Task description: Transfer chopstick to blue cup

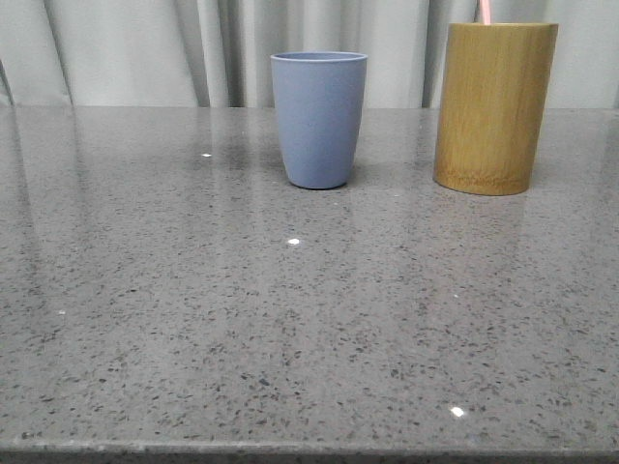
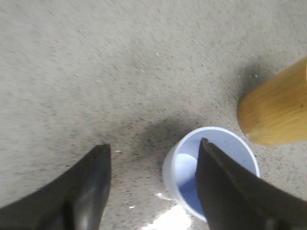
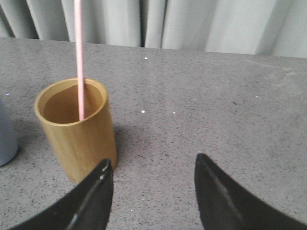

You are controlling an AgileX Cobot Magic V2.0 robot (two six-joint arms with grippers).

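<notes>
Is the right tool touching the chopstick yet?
Apart. The right wrist view shows the right tool open, well clear of the chopstick standing in the bamboo holder.

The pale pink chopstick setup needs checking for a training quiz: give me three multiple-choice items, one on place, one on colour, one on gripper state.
1. Where is the thin pale pink chopstick?
A. in the yellow-brown bamboo cylinder holder
B. in the tumbler
C. flat on the table

2. What colour is the smooth handleless tumbler?
A. green
B. grey-blue
C. red

3. How is the right gripper?
A. shut on the stick
B. shut, empty
C. open, empty

Key: 1 A, the stick rises from inside the holder; 2 B, the front view shows grey-blue; 3 C, its fingers stand apart with bare speckled grey table between.
</notes>
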